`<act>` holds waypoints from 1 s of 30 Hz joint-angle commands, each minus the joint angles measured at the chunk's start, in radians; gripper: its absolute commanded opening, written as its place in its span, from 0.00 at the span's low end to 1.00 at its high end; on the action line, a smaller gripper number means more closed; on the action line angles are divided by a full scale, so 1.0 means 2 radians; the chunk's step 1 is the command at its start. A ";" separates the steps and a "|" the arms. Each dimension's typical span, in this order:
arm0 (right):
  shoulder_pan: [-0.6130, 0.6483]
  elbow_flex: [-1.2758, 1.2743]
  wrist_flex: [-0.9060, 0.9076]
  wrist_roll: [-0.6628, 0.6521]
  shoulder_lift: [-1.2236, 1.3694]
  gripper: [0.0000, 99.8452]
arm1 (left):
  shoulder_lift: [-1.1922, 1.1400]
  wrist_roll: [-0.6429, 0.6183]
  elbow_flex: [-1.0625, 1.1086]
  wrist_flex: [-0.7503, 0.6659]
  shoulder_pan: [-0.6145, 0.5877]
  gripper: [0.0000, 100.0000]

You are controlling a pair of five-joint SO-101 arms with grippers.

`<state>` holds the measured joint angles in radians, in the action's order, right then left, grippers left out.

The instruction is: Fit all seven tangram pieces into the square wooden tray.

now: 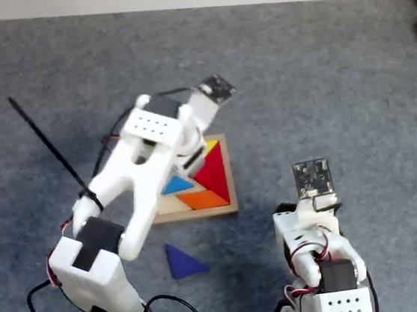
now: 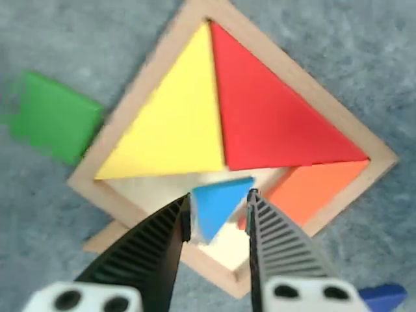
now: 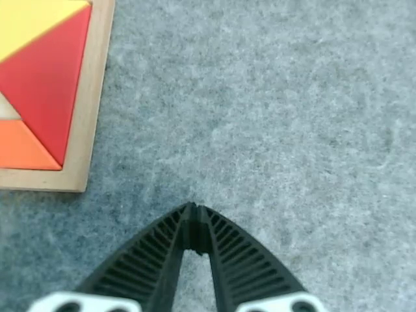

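Left wrist view, light-blue triangle [image 2: 218, 207] loose between fingers [image 2: 170, 227], above tray [image 2: 305, 91]

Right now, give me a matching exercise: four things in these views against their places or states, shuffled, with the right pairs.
Things:
1. light blue triangle
2. green piece
3. red triangle
4. right gripper

Places or states:
A. shut, over bare carpet
B. seated in the wooden tray against the yellow triangle
C. between the fingers of the left gripper
D. on the carpet outside the tray

Pairs: 1-C, 2-D, 3-B, 4-A
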<state>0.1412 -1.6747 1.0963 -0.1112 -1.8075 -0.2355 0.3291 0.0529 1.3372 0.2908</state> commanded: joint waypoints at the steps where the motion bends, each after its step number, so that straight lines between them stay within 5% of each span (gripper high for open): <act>1: -0.007 -0.077 -0.001 0.000 -0.004 0.01 | 0.006 0.006 -0.046 0.024 -0.020 0.15; 16: -0.007 -0.077 -0.001 0.000 -0.004 0.01 | 0.005 0.007 0.009 0.054 -0.048 0.10; 30: -0.007 -0.077 -0.001 0.000 -0.004 0.01 | 0.005 0.012 0.122 -0.095 -0.010 0.06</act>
<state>0.1412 -1.6747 1.0963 -0.1112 -1.8075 -0.2355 0.3506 0.2831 1.1945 0.2048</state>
